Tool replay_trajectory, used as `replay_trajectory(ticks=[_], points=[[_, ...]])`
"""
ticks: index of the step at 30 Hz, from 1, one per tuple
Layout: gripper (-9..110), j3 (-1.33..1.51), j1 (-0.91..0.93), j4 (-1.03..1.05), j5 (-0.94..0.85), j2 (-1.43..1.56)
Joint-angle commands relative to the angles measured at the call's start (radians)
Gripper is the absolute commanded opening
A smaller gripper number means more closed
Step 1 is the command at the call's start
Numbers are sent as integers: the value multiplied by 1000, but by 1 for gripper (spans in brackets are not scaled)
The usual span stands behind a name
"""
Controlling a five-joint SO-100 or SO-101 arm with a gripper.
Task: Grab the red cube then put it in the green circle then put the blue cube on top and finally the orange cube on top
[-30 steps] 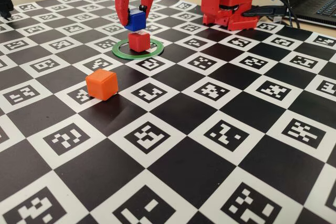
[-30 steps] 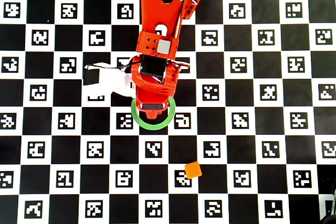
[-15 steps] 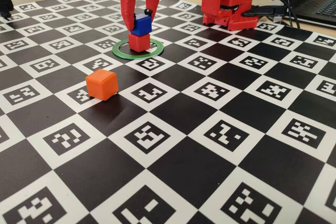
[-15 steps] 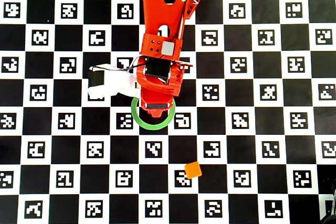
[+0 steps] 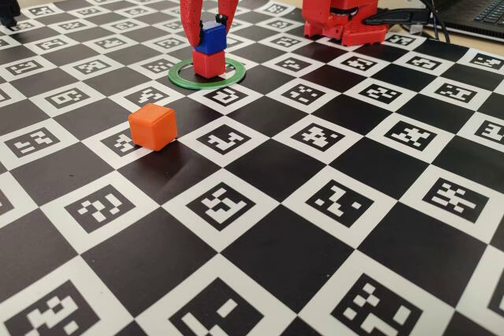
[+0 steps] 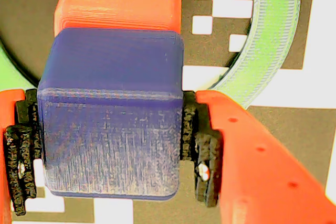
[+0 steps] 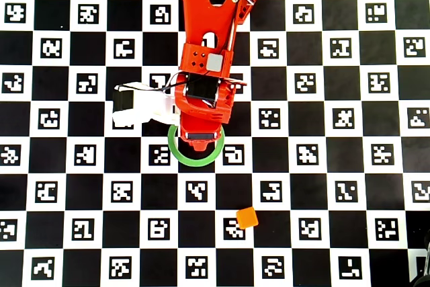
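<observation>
The red cube (image 5: 208, 64) stands inside the green circle (image 5: 183, 78) at the back of the checkered mat. On top of it rests the blue cube (image 5: 211, 38), which fills the wrist view (image 6: 113, 129) with the red cube (image 6: 118, 1) showing beyond it and an arc of the green circle (image 6: 273, 30) to the right. My gripper (image 5: 208, 31) reaches down from above, and its black pads (image 6: 197, 145) press both sides of the blue cube. The orange cube (image 5: 152, 126) lies alone nearer the camera (image 7: 247, 218). From overhead the arm hides both stacked cubes; only the green circle (image 7: 176, 156) shows.
The arm's red base (image 5: 342, 1) stands at the back right, with cables and a laptop (image 5: 472, 5) beyond the mat. A black object (image 5: 8, 1) sits at the far left edge. The white wrist camera (image 7: 131, 105) sticks out to the arm's left.
The gripper came down with the blue cube, which hung tilted above the red cube and now rests on it. Over the last half second nothing visibly moved.
</observation>
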Motion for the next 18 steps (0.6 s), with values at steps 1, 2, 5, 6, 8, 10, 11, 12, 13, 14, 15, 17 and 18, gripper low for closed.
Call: replay_trajectory(ticks=[1,2,5,6,8,10,11,12,13,14,15,17,18], points=[[25,-2,11,-15,9,28],[26,0,11,-15,11,31],[30,3,12,-15,18,41],[31,5,12,-14,20,44],[33,5,12,-11,26,51],[37,3,12,-5,31,60],[38,2,11,0,35,69],[39,-2,9,9,35,78],[39,-6,8,20,37,89],[39,-17,5,38,41,103],[40,-32,2,61,48,117],[40,-71,-11,117,64,137],[40,-92,-20,146,69,144]])
